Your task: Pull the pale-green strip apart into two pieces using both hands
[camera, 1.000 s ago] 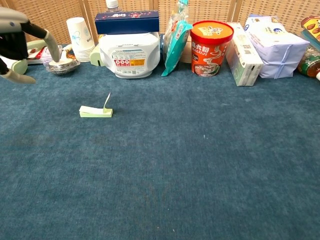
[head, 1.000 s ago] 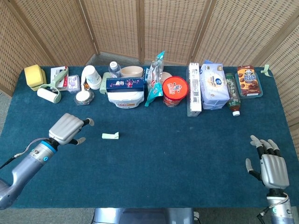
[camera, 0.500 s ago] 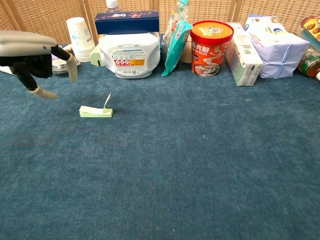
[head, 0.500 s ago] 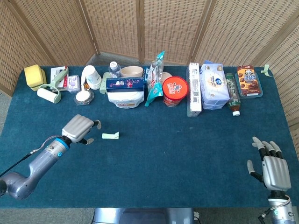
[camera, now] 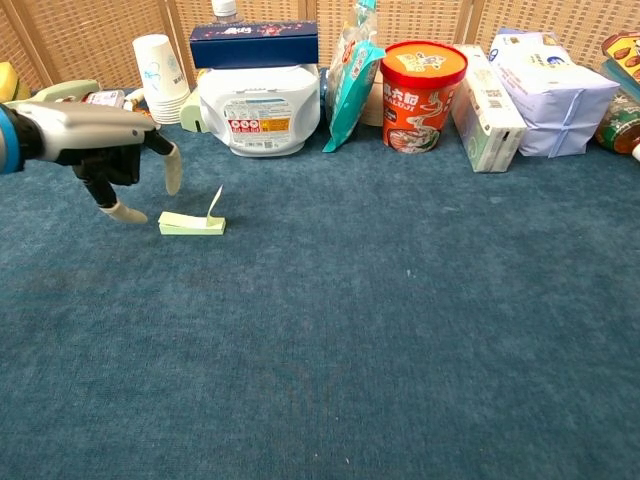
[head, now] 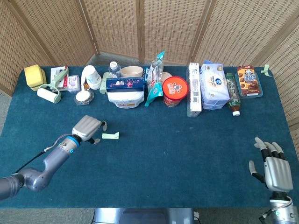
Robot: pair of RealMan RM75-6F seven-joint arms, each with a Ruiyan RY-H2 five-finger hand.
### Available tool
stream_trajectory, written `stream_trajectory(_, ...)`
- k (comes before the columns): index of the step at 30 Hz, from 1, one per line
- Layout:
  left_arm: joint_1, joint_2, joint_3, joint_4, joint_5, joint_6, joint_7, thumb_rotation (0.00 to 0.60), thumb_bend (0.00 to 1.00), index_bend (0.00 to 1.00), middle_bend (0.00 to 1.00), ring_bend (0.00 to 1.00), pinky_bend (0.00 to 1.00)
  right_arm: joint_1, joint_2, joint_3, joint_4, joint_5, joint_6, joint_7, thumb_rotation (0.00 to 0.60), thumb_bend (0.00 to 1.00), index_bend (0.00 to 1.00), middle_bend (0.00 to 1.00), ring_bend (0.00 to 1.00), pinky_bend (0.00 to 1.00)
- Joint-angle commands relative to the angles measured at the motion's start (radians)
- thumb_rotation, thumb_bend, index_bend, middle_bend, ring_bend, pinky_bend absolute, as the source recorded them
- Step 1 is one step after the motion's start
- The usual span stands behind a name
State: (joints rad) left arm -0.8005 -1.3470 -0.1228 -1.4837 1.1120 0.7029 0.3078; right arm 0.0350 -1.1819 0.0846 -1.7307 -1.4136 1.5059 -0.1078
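Left hand [head: 87,128] low, fingers apart; right hand [head: 273,169] spread, empty.

Along the far edge of the blue tabletop [head: 187,154] are ranged a yellow sponge [head: 34,75], a lint roller [head: 49,94], stacked paper cups [camera: 155,64], a red noodle cup [camera: 424,82] and a tissue pack [head: 214,86].

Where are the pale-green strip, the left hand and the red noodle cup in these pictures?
pale-green strip [camera: 191,223], chest view, middle of its flat top.
left hand [head: 87,128], head view, back of the hand.
red noodle cup [camera: 423,95], chest view, front wall.
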Motion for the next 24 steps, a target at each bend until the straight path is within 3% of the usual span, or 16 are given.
stream_trajectory(1, -0.015, -0.02, 0.007, 0.017, -0.024, -0.009, 0.015, 0.6, 0.22, 0.39, 1.0, 1.0, 1.0, -0.003, 0.002, 0.0, 0.0, 0.001, 0.004, 0.001, 0.6, 0.47, 0.1, 0.31, 0.16, 0.12)
stream_trajectory(24, -0.072, -0.079, 0.042, 0.07, -0.156, -0.018, 0.076, 0.6, 0.23, 0.41, 1.0, 1.0, 1.0, -0.029, 0.017, -0.003, 0.0, 0.001, 0.026, 0.022, 0.6, 0.47, 0.08, 0.31, 0.14, 0.12)
